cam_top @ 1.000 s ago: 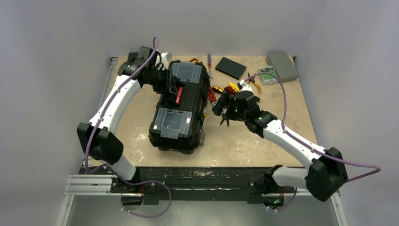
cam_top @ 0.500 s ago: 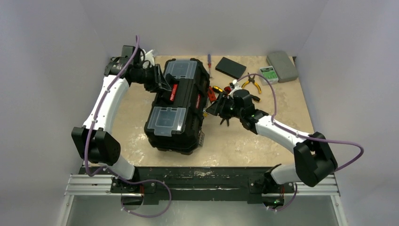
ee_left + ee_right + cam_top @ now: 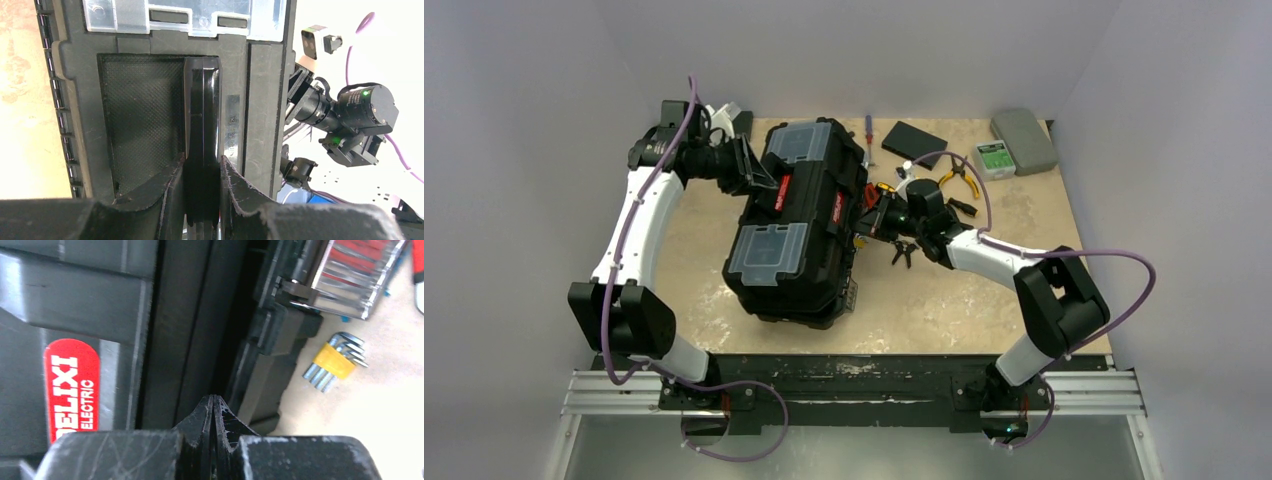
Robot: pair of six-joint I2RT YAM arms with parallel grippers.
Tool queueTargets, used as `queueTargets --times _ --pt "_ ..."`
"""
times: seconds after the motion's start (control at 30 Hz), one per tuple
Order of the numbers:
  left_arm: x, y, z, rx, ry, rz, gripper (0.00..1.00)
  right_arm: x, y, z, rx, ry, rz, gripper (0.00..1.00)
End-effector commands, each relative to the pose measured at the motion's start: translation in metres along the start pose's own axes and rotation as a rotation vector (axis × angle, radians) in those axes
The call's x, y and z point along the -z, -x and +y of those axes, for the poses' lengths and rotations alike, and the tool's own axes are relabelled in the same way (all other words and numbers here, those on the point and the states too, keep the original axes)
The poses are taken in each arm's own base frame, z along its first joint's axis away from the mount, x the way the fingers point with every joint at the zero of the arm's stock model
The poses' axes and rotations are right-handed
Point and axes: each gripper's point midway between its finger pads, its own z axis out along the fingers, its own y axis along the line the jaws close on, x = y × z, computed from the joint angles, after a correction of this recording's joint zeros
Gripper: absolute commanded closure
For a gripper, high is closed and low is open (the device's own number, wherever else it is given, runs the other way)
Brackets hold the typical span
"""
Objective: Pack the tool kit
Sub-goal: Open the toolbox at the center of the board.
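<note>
gripping the toolbox by its handle, pinching nothing on the right

found the toolbox (image 3: 794,235) lid-up and askew on the table (image 3: 944,310), left of centre, both clear compartment lids facing up. saw the left gripper (image 3: 202,165) clamped on the top handle (image 3: 201,115), one finger on each side of the black bar. saw the right gripper (image 3: 213,412) clenched tight on nothing, tips close against the toolbox's right wall, near the red label (image 3: 70,390). noted a yellow-banded hex key set (image 3: 334,360) lying just past that wall, with yellow-handled pliers (image 3: 959,180), a flat black box (image 3: 914,143) and a grey case (image 3: 1024,140) farther back.
</note>
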Motion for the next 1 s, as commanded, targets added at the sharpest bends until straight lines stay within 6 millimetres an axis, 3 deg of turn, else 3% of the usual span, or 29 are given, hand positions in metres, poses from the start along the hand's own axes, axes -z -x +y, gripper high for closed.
queueTargets --times 0.0,0.2,0.53,0.97 --pt "0.033 0.012 -0.047 -0.075 -0.171 -0.091 1.0 0.002 0.02 0.056 0.031 0.219 -0.03 1.0" --pt "0.036 0.014 -0.036 -0.061 -0.152 -0.106 1.0 0.01 0.017 0.091 0.079 0.369 -0.02 1.0" --pt "0.036 0.016 -0.039 -0.058 -0.163 -0.112 1.0 0.035 0.015 0.137 0.18 0.482 -0.044 1.0" --pt "0.043 0.027 -0.031 -0.007 -0.205 -0.138 1.0 0.023 0.009 0.154 0.173 0.549 0.015 1.0"
